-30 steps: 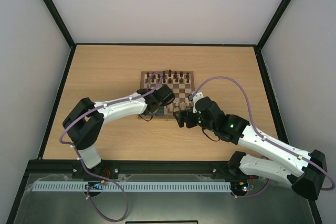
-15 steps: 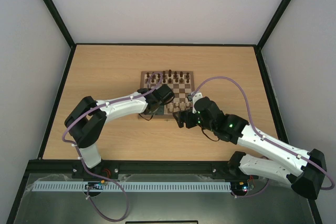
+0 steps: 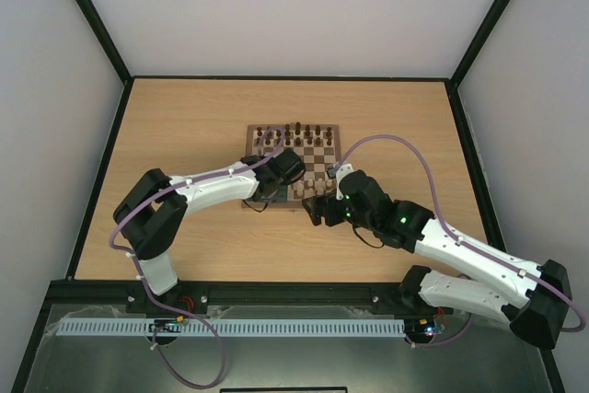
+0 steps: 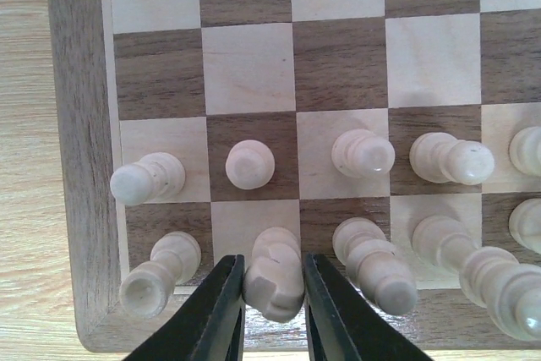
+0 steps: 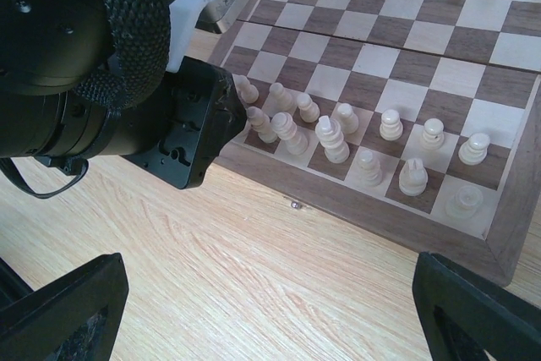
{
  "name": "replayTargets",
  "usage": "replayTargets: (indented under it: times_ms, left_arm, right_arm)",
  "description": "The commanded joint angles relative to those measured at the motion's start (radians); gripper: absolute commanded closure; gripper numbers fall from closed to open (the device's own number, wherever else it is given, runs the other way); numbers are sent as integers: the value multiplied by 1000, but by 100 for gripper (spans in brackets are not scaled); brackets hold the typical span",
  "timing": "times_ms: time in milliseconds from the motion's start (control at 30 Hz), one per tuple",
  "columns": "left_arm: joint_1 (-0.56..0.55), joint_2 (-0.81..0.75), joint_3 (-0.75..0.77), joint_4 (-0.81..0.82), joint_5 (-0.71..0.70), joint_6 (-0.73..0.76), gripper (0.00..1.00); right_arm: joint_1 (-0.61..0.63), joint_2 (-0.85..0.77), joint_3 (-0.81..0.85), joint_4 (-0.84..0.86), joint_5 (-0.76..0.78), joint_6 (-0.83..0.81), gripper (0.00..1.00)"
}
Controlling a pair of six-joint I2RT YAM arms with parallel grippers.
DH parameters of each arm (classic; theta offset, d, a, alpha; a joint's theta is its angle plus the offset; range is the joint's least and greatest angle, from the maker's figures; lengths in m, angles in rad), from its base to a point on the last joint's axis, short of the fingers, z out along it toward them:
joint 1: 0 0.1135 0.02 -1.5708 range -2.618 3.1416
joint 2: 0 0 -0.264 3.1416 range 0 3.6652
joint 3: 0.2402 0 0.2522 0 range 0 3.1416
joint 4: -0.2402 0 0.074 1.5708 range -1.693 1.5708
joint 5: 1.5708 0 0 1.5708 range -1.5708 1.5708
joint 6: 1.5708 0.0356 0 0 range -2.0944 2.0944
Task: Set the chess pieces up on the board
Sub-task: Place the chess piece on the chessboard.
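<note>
Left gripper (image 4: 272, 270) pinches a chess piece (image 4: 275, 287) at board (image 4: 84, 209) edge (right gripper (image 5: 270, 298) gapes wide).

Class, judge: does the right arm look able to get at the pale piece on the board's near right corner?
Probably yes: the right pincer hangs open near that corner piece, nothing between.

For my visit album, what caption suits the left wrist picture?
The left pincer grips a cream chess piece on the board's edge row, among other cream pieces.
</note>
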State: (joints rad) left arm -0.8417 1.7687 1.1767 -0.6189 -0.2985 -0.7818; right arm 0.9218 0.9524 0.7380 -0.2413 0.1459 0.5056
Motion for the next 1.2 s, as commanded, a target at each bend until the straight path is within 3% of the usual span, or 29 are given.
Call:
replayTargets:
  times_ms: [0, 333, 633, 900, 1000, 1167]
  left_arm:
    - [5, -9, -8, -23, -4, -5, 77]
    - [-18, -80, 41, -90, -51, -21, 70]
    - [-66, -274, 11, -116, -113, -76, 59]
    - [-106, -518, -154, 81, -169, -89, 27]
    - [-118, -566, -198, 149, -174, -77, 2]
    - [-187, -603, -231, 191, -276, -61, 1]
  right_arm:
    - [-6, 9, -12, -9, -4, 2, 7]
    - [-5, 13, -14, -9, 4, 4, 6]
    - [-5, 23, -20, -6, 30, 8, 1]
    - [-8, 58, -24, 18, 35, -4, 1]
    - [-7, 47, -36, 39, 55, -13, 1]
    - [-8, 20, -47, 52, 155, -22, 1]
